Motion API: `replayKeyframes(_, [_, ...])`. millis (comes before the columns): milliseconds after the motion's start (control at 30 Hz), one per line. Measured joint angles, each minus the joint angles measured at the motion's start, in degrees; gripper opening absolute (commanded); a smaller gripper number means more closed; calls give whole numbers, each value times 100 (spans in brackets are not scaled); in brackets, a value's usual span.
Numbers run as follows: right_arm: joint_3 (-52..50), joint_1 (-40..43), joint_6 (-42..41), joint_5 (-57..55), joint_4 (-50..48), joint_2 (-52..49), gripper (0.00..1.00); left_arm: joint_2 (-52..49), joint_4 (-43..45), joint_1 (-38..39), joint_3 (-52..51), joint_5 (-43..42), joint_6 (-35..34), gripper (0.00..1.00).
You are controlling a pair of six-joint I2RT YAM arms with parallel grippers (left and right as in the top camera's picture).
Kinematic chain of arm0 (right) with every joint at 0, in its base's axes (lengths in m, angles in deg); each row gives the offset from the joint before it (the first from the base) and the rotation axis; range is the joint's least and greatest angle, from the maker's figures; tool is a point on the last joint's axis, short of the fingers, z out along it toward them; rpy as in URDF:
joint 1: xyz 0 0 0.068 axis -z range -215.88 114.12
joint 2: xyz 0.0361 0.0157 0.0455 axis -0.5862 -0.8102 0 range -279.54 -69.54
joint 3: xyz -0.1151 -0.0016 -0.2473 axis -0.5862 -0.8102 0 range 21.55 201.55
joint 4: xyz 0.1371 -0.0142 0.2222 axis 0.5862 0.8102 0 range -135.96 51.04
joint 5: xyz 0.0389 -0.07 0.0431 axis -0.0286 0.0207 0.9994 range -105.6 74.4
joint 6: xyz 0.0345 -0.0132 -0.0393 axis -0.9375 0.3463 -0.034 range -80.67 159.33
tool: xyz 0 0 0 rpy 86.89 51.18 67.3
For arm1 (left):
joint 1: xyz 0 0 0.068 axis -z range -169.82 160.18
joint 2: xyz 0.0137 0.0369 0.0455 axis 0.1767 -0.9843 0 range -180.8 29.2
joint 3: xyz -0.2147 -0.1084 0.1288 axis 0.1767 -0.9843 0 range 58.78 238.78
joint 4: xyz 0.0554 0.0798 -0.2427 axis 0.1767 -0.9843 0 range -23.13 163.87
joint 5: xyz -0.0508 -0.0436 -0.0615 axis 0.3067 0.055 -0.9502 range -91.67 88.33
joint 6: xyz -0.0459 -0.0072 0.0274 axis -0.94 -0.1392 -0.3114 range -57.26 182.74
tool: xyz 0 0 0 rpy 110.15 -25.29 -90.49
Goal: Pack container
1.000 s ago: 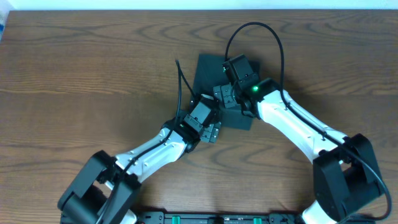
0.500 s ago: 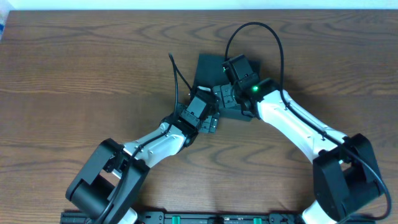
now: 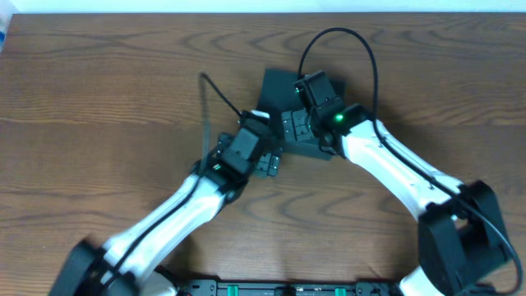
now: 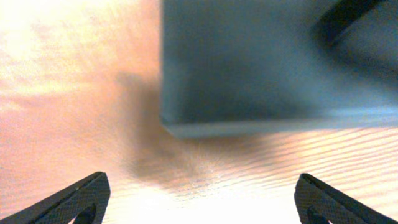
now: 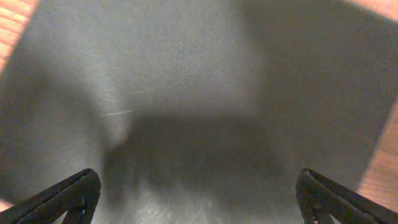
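Note:
The dark teal-green container (image 3: 275, 89) sits closed at the table's middle back. In the left wrist view its near corner (image 4: 249, 62) fills the top, with its shadow on the wood below. My left gripper (image 3: 269, 164) is open and empty, just in front of the container's front left corner, fingers wide apart (image 4: 200, 182). My right gripper (image 3: 293, 128) hovers over the container's lid, open and empty; its fingers (image 5: 198, 178) spread over the dark matte surface (image 5: 186, 74). No snack packets are in view.
The brown wooden table (image 3: 123, 82) surrounds the container. Black cables loop above both arms, one arching behind the right wrist (image 3: 337, 37). A dark rail runs along the front edge (image 3: 288, 288).
My left arm has swung left and stretched out; its gripper shifted slightly back and left beside the container. The right arm has hardly moved.

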Motion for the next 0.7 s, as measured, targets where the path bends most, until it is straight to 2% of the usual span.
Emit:
replayKeyframes(100, [-4, 0, 2, 57, 264, 695, 99, 977, 17, -264, 0, -2, 118, 95])
replayKeyframes(300, [-2, 382, 0, -205, 966, 1631, 99, 820, 267, -1384, 13, -11, 162, 95])
replayKeyframes(500, [-4, 1438, -85, -372, 1169, 1198, 99, 13, 315, -2050, 507, -378, 162, 95])
replayKeyframes(700, [-4, 1633, -168, -417, 905, 332, 99, -925, 723, -2039, 780, -695, 155, 95])
